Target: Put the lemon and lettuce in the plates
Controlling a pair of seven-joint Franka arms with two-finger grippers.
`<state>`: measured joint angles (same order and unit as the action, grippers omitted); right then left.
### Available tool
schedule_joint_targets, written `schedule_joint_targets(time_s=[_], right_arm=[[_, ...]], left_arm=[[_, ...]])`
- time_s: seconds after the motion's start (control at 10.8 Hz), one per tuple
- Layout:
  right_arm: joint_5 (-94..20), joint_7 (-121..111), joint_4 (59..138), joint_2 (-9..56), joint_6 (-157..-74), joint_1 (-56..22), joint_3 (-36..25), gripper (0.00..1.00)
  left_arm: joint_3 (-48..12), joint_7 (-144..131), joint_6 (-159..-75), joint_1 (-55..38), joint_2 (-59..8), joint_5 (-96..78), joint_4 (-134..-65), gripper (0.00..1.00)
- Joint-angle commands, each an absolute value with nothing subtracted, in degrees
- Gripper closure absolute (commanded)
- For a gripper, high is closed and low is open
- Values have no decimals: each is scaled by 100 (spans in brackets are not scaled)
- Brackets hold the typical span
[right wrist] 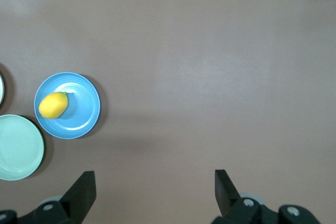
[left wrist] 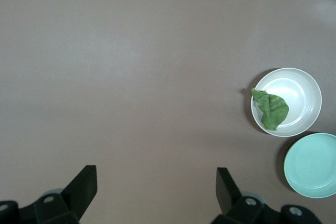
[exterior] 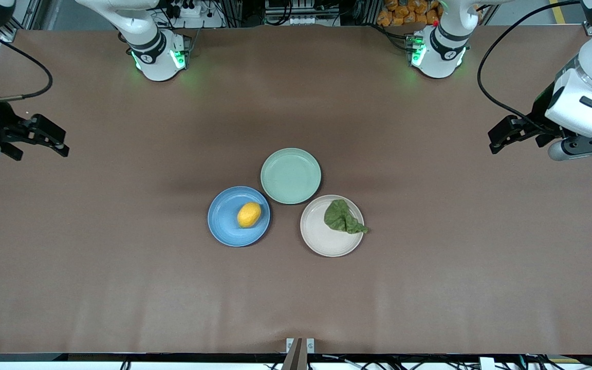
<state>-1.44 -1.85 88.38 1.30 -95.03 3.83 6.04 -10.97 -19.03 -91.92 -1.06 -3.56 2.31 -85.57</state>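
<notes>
Both plated, lemon (exterior: 249,214), lettuce (exterior: 343,217), well apart from either pincer

We find three plates clustered in the middle of the frame. The pale mint round plate (exterior: 291,176) sits uppermost, and just below it lie the round blue plate (exterior: 224,218), toward the right arm's end, and the round off-white plate (exterior: 321,239), toward the left arm's end. The small oval yellow lemon (exterior: 249,215) rests in the blue plate, and the crinkled green lettuce leaf (exterior: 343,217) lies on the off-white plate, lapping over its rim. The right gripper (exterior: 58,143) and the left gripper (exterior: 497,141) hang well apart over the table's two ends, fingers spread.
</notes>
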Motion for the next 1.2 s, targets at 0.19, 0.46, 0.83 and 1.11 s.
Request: schedule_joint_targets(time_s=[0.19, 0.46, 0.83, 1.11], right_arm=[[-97, -501, 8534, 211, -8878, 466, 440, 0], [-97, -501, 8402, 211, -8859, 448, 317, 0], [-97, -501, 8402, 202, -8877, 448, 272, 0], [-97, -501, 8411, 193, -8868, 466, 272, 0]], left_arm=[[-1081, -1644, -9141, -18, -264, 158, -8596, 0], [-1081, -1661, -9141, -26, -264, 176, -8569, 0], [-1072, -1661, -9070, -18, -255, 176, -8569, 0], [-1072, -1644, -9070, -9, -264, 184, -8569, 0]])
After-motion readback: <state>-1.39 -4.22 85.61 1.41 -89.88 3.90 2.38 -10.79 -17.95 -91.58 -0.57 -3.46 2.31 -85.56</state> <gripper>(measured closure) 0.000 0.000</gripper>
